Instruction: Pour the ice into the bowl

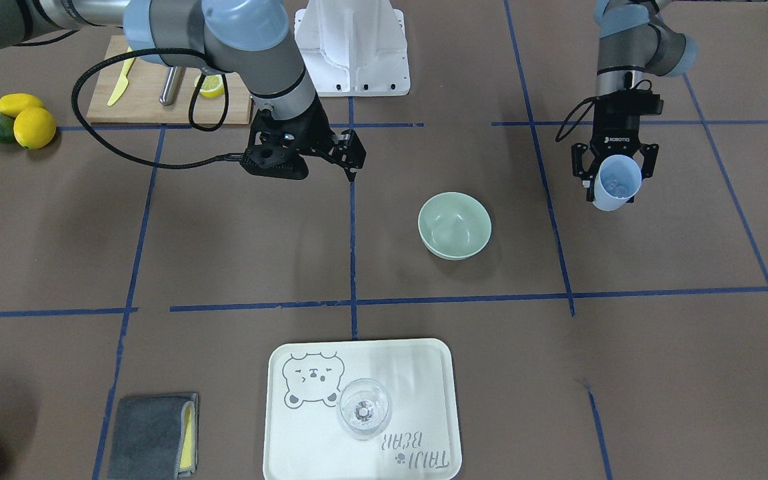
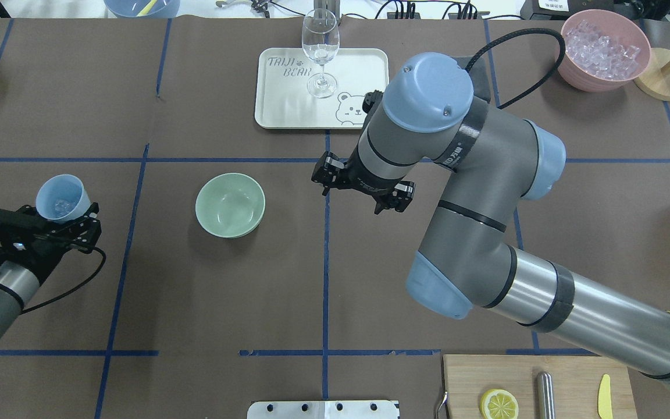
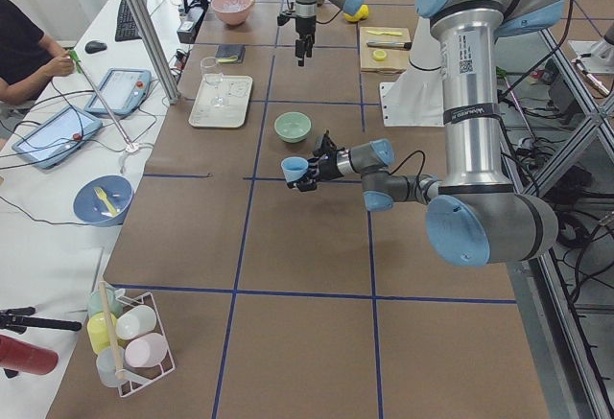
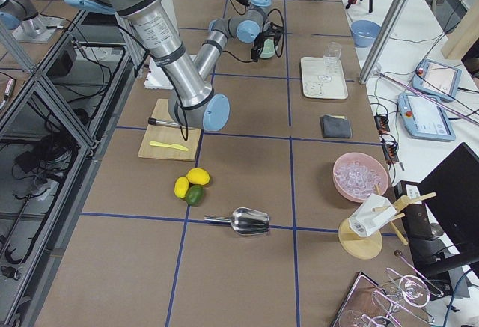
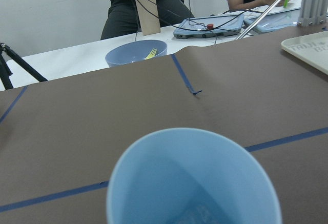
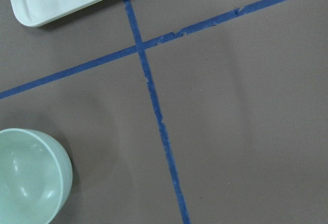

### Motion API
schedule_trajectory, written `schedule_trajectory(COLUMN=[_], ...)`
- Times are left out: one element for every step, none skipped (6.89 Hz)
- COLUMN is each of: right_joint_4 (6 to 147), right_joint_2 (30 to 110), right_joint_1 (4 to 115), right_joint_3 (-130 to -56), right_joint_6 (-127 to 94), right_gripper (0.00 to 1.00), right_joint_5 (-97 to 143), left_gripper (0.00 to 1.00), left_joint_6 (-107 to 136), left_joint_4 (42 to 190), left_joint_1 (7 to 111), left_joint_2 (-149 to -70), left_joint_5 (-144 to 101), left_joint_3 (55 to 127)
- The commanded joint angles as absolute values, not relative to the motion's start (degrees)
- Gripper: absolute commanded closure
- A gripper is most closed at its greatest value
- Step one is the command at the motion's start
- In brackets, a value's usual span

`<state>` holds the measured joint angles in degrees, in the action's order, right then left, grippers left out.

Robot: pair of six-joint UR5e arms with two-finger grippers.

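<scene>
Tabletop covered in brown paper with blue tape lines, worked by 2 robot arms.

In the front-facing view, the left gripper (image 1: pixel 616 175) hangs at the upper right of the frame. Its 2 fingers (image 1: pixel 581 172) pinch the sides of a light blue cup (image 1: pixel 617 192), held off the table with its mouth up. Ice (image 1: pixel 617 180) lies in the bottom of the cup as a few small clear cubes.

The bowl (image 1: pixel 454 225), pale mint green and empty, stands on the table just right of centre. It is well apart from the cup, which sits further right and slightly higher in the frame.

The right gripper (image 1: pixel 352 160) hovers left of the bowl and above it in the frame, pointing down over a blue tape line. In the overhead view its fingers look spread apart, with nothing between them.

At the bottom centre, a cream tray (image 1: pixel 424 360) printed with a bear carries an upright clear glass (image 1: pixel 364 408). A grey cloth (image 1: pixel 151 437) lies at the lower left. In the upper left, a wooden board (image 1: pixel 151 100) holds a lemon half (image 1: pixel 211 85) and a yellow knife (image 1: pixel 121 81).
</scene>
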<state>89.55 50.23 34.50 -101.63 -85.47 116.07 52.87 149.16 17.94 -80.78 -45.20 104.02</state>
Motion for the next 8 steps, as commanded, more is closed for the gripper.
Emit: schedule_trajectory(right_joint_4=[89.3, 89.3, 89.1, 89.0, 89.0, 88.9, 88.9, 88.9], right_joint_2=[52.8, 53.1, 53.3, 53.4, 53.5, 53.6, 53.6, 53.6], right_joint_1=[35.6, 35.7, 35.6, 35.6, 35.6, 35.6, 35.6, 35.6], right_joint_3=[-102.4, -102.4, -102.4, -102.4, -102.3, -102.2, -102.2, -102.2], right_joint_6=[-83.4, -83.3, -83.3, -83.3, -83.2, -83.2, -83.2, -83.2], right_gripper=[0.00, 0.00, 0.00, 0.00, 0.00, 0.00, 0.00, 0.00], right_joint_5=[116.3, 116.2, 116.3, 116.2, 116.1, 116.0, 116.0, 116.0], left_gripper=[1.00, 1.00, 1.00, 1.00, 1.00, 1.00, 1.00, 1.00], left_joint_6=[44.5, 41.9, 38.4, 38.2, 34.2, 28.7, 25.8, 18.7], left_joint_4=[141.6, 132.7, 120.8, 113.0, 106.5, 102.2, 100.4, 97.5], left_joint_1=[17.8, 17.6, 17.7, 17.6, 17.6, 17.6, 17.6, 17.6], left_joint_2=[-90.1, -93.5, -99.1, -102.0, -104.8, -106.9, -107.5, -107.8], left_joint_5=[-45.3, -45.4, -45.1, -45.1, -45.1, -45.0, -44.3, -41.0], left_joint_3=[105.7, 105.1, 105.4, 105.3, 105.9, 105.9, 105.9, 105.9])
